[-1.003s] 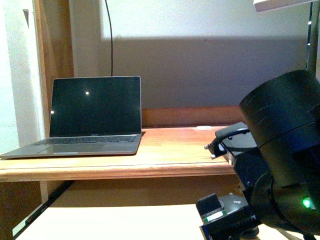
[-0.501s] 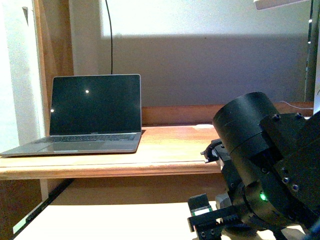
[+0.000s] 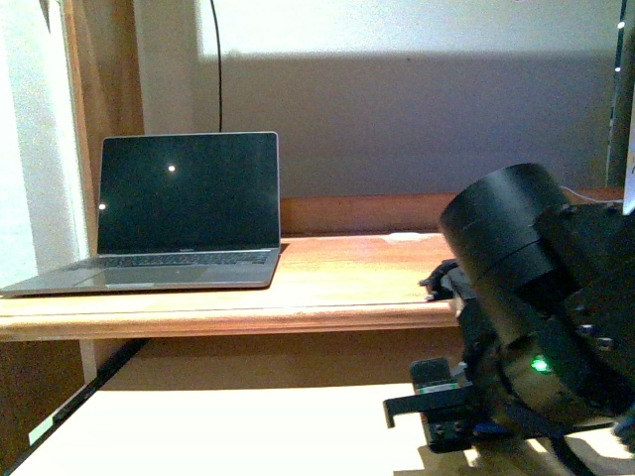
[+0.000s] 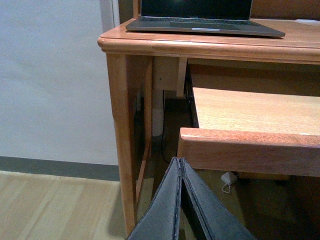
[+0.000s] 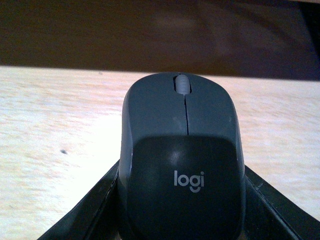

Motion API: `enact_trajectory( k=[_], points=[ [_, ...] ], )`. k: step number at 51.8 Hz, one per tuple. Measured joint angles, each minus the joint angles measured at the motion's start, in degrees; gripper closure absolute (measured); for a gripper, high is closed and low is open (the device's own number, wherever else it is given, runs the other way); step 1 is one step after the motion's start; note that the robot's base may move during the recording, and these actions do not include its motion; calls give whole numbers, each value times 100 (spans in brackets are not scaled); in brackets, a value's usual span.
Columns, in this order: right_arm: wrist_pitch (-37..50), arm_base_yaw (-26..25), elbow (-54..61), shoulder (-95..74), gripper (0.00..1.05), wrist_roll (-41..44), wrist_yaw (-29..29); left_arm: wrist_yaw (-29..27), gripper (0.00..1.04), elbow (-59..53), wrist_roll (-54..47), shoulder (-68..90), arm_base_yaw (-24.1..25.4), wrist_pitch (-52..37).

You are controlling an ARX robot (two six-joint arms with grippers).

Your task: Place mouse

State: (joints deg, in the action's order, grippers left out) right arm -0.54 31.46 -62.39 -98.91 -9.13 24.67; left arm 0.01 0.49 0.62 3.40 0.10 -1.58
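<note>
Gripping the mouse (image 5: 182,125) from both sides, the right gripper (image 5: 181,172) has its dark fingers (image 5: 95,210) spread only as wide as the mouse itself, one against each flank of its rear half. The mouse is dark grey, with a light grey scroll wheel (image 5: 182,84) at the end away from the wrist and a pale "logi" mark on its back. A pale wooden surface lies under it. Whether its belly rests on that wood or hangs just above it, I cannot tell. Beyond the mouse's nose the wood ends in deep shadow.

From the front, the right arm (image 3: 526,297) bulks at four o'clock with a green light (image 3: 541,365) glowing on it. It is low over the pull-out shelf (image 3: 228,426) that sits beneath the desk top (image 3: 327,288), and its body hides the mouse in this view.

The left gripper (image 4: 178,200) is pressed fully together, finger flat against finger. It hangs off the front of the desk, close to the shelf's front rail, and does not touch it as far as I can see.

An open laptop (image 3: 189,208) stands on the desk top at ten o'clock, well apart from the right arm. Its screen is dark save for two small bright specks. A thin black cable (image 3: 219,69) runs up the wall behind it at eleven o'clock.
</note>
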Motion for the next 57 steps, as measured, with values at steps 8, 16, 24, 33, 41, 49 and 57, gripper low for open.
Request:
enact_trajectory(
  k=[8,16,24,33,41,49,57],
  points=[
    [-116,-81,595,1062,48,2,13,0,102,0,0,-293,0,140],
    [-332,0,240,1683,48,57,175,-2,102,0,0,-304,0,146],
    [-444,227,-820,1134,48,24,205,0,102,0,0,-304,0,149],
    [-1154,632,-3136,-560,48,2,286,-2,102,0,0,-304,0,149],
    [-1762,658,-4562,-1801,48,-35,627,-2,102,0,0,-304,0,151],
    [-2277,472,-5635,-2741,48,-81,916,-2,77,0,2,-304,0,149],
    [-2291,415,-5934,-2916,37,-103,879,0,50,0,0,-304,0,151]
  ],
)
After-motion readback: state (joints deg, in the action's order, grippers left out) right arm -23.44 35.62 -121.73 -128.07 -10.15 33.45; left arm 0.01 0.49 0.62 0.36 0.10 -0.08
